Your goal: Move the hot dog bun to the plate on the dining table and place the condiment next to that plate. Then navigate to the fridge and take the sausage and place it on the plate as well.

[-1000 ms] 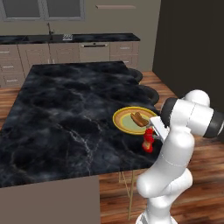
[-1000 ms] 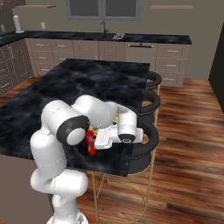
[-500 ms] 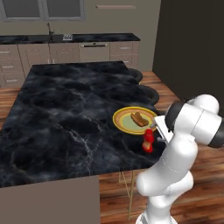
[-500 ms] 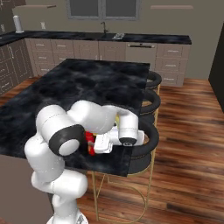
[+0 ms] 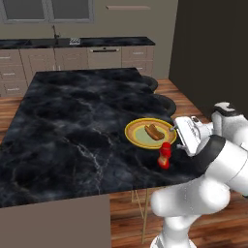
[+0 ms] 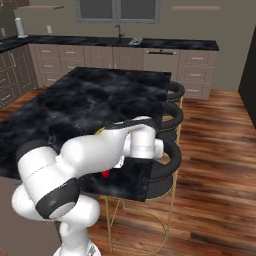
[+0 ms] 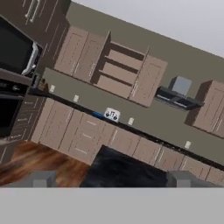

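On the black marble dining island [image 5: 77, 121] lies a yellow plate [image 5: 138, 137] with the hot dog bun [image 5: 154, 131] on it. A red condiment bottle [image 5: 165, 155] stands upright just in front of the plate, near the island's right edge; a bit of the bottle [image 6: 106, 174] peeks out below my arm. My gripper [image 5: 175, 131] hovers right of the plate and above the bottle, touching neither. In the hand view its fingertips [image 7: 43, 178] stand far apart around nothing, so the gripper [image 7: 112, 179] is open. The sausage is on the plate.
Dark round stools [image 6: 170, 125] line the island's right side, under my arm. A tall dark wall [image 5: 208, 48] rises at the right. Beige cabinets with a sink [image 5: 72, 53] run along the back wall. Wooden floor [image 6: 215, 165] spreads to the right.
My hand has drawn up and to the right, away from the condiment bottle, which stays standing by the plate. The elbow has swung lower and nearer the cameras.
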